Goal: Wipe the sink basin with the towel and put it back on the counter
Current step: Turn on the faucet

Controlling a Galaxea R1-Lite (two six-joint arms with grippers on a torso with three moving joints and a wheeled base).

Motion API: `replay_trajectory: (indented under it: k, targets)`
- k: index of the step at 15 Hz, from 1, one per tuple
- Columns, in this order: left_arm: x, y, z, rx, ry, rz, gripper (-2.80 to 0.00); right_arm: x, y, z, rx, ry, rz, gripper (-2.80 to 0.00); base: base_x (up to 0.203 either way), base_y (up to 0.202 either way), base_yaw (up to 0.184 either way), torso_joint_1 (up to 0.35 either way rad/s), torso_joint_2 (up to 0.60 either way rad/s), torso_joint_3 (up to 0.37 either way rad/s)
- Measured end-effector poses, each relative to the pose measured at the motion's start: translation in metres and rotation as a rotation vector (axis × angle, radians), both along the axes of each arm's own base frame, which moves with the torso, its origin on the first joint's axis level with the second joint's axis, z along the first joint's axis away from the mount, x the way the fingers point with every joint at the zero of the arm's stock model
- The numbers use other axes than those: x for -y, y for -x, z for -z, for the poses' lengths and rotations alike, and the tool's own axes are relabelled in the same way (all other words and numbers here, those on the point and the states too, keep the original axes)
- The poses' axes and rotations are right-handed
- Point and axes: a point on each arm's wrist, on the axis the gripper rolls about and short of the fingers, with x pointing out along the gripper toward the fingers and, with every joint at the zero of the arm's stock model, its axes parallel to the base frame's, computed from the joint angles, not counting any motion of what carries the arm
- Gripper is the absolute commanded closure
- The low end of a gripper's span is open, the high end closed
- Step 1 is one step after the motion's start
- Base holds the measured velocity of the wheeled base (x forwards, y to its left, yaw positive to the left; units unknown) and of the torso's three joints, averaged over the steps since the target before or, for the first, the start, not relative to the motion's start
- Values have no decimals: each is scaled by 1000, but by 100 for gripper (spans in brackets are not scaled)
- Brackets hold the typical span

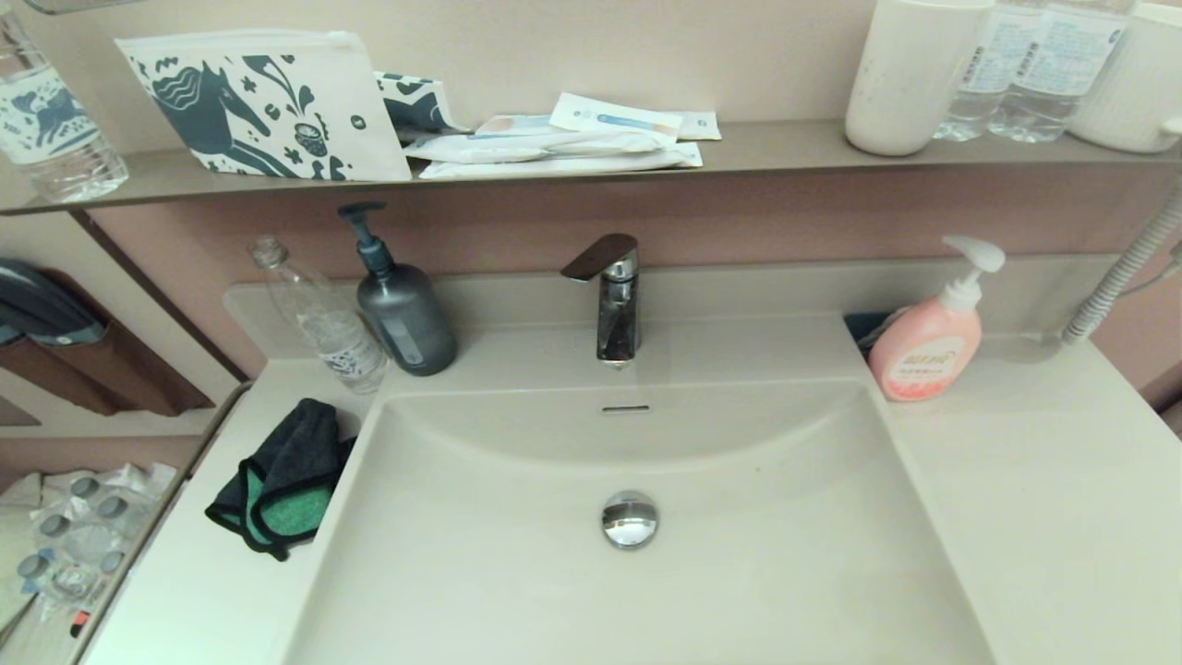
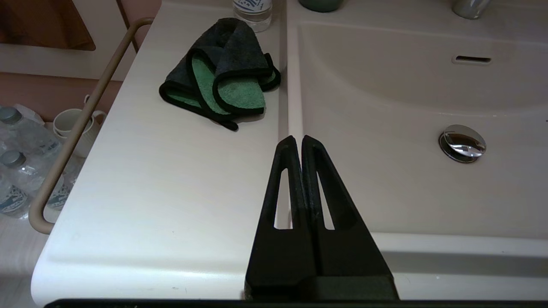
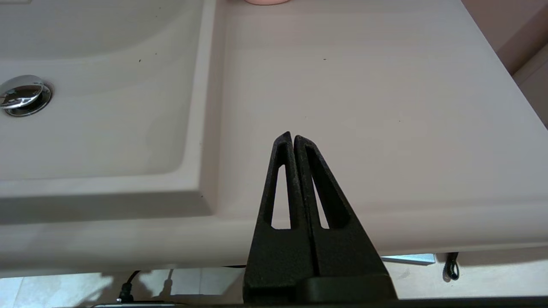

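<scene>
I find the bench [image 1: 1034, 499] and its sink basin [image 1: 554, 591] bare of both arms in the head view. The towel [image 1: 282, 480] lies folded on the bench just left of the basin rim, green face showing. Behind it stand a clear bottle [image 1: 323, 323] and a grey pump bottle [image 1: 402, 309]; the faucet [image 1: 611, 305] sits centre-far, a pink soap dispenser [image 1: 928, 342] far right. My left tool [image 2: 298, 141] is clenched, near edge, short of the towel. My right tool [image 3: 291, 137] is clenched over the right bench.

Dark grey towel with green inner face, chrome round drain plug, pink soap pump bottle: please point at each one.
Dark grey towel [image 2: 222, 81], left wrist view, green inner face.
Chrome round drain plug [image 1: 630, 518], head view, cap centre.
Pink soap pump bottle [image 1: 923, 356], head view, body label.
</scene>
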Motion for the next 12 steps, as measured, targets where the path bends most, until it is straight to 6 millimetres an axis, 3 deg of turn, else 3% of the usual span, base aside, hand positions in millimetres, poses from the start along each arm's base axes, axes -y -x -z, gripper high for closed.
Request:
replay_trajectory:
  k: [7, 12]
  targets:
    - [0, 0, 0, 0, 0, 0, 0, 0, -3, -43, -7, 28, -1, 0, 0, 0, 0, 0, 0, 0]
    - [0, 0, 0, 0, 0, 0, 0, -2, -39, -99, -59, -17, -95, 0, 0, 0, 0, 0, 0, 0]
